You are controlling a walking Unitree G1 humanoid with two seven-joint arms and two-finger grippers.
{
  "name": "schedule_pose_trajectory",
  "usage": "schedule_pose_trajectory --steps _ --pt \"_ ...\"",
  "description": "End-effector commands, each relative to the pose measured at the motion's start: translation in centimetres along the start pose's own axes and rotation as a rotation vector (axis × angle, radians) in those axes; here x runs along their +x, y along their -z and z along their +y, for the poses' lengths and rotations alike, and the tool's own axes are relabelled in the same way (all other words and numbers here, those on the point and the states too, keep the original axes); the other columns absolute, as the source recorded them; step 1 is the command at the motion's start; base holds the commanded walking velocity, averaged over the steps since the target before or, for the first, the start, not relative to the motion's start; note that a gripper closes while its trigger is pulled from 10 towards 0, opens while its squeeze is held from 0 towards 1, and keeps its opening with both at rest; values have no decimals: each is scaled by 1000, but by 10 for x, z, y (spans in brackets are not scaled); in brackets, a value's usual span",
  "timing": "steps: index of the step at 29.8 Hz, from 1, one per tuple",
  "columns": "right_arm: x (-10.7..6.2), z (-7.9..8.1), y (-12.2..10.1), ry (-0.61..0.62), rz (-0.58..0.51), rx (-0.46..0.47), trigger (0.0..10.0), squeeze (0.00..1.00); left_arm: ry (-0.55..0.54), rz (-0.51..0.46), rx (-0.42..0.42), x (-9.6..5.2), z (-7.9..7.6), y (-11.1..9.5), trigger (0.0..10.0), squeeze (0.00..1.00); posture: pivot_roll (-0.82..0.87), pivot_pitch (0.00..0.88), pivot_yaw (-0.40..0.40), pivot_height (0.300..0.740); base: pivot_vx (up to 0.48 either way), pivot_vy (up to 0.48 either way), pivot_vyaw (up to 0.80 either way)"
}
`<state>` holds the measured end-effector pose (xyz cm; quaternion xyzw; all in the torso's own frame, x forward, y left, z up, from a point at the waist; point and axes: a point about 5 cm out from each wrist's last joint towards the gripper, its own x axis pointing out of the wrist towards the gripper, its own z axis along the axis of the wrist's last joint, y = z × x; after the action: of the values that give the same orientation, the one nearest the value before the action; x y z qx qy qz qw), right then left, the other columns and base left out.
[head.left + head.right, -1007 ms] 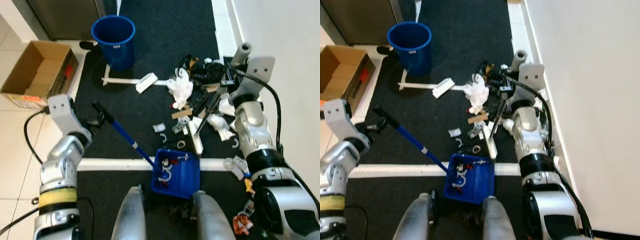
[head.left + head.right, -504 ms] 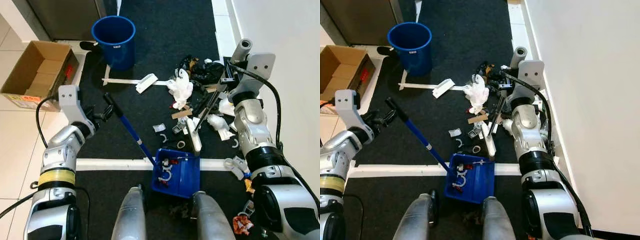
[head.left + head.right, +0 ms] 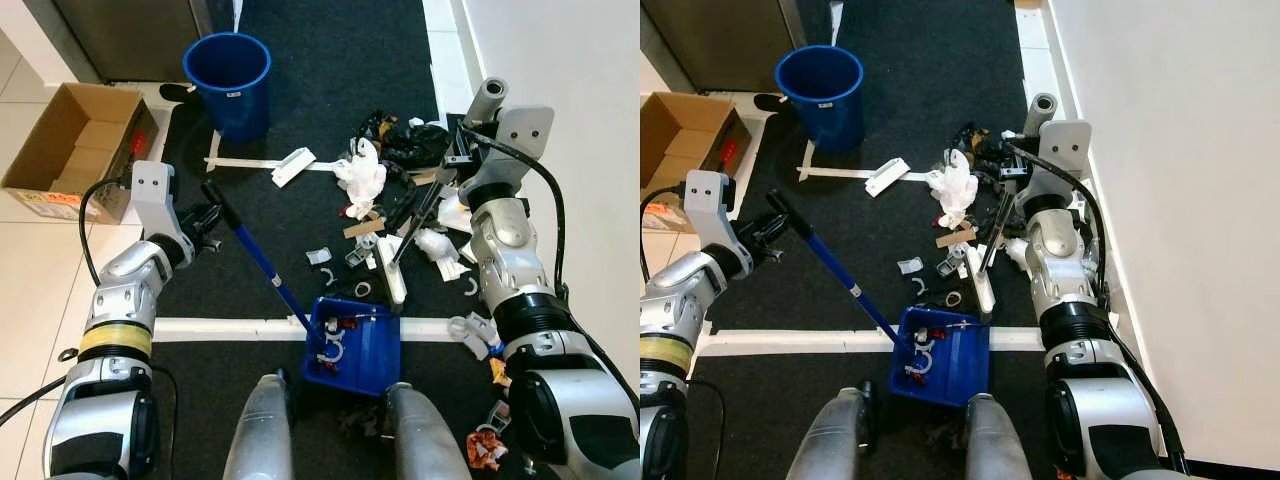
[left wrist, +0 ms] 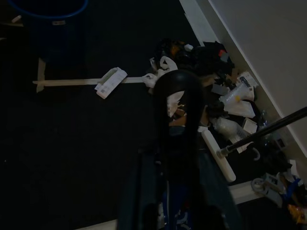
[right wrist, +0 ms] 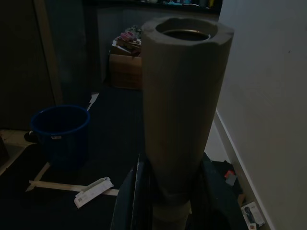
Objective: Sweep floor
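Since a second ago: left gripper (image 3: 207,222) swung inward, standing the dustpan handle (image 3: 262,265) steeper; dustpan (image 3: 352,346) unmoved between the feet, a few scraps inside. Left fingers clamped on the handle top, right gripper (image 3: 468,140) pinched on the broom's grey grip (image 3: 487,100), broom head (image 3: 391,270) down among the litter pile (image 3: 405,190) beside the wall. Best to hold pan lip flat on the carpet, then draw short strokes toward it.
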<state>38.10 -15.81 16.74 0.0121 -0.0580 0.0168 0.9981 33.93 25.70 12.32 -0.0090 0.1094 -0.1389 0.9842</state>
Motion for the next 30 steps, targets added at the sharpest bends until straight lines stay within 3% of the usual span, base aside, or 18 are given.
schedule_pose_trajectory --steps 1,8,9,14,15,20,21,30 --pt "1 -5 -9 16 -52 -7 10000 0 10 94 -13 -5 2 21 0 0 6 194 -40 740 0 0 0" --pt "1 -5 -9 13 -53 -9 10000 0 33 27 9 -4 -7 13 0 0 7 192 -41 740 0 0 0" --pt "1 -5 -9 13 -53 -9 10000 0 16 7 19 -3 -8 9 10000 0 10 190 -42 740 0 0 0" --pt "1 -4 -9 9 -50 -8 10000 0 4 9 38 -2 -12 11 10000 0 17 189 -45 740 0 0 0" --pt "2 -3 -9 7 -50 -7 10000 0 15 14 31 -2 -13 13 10000 1000 17 189 -45 740 0 0 0" --pt "2 -2 -10 4 -52 -6 10000 0 16 29 29 -2 -12 16 10000 1000 16 189 -44 740 0 0 0" --pt "2 -2 -10 4 -54 -6 10000 0 13 37 37 -3 -11 17 10000 0 14 189 -44 740 0 0 0" --pt "1 -4 -10 11 -55 -8 10000 0 -23 55 40 -1 6 12 10000 0 -3 198 -40 740 0 0 0"
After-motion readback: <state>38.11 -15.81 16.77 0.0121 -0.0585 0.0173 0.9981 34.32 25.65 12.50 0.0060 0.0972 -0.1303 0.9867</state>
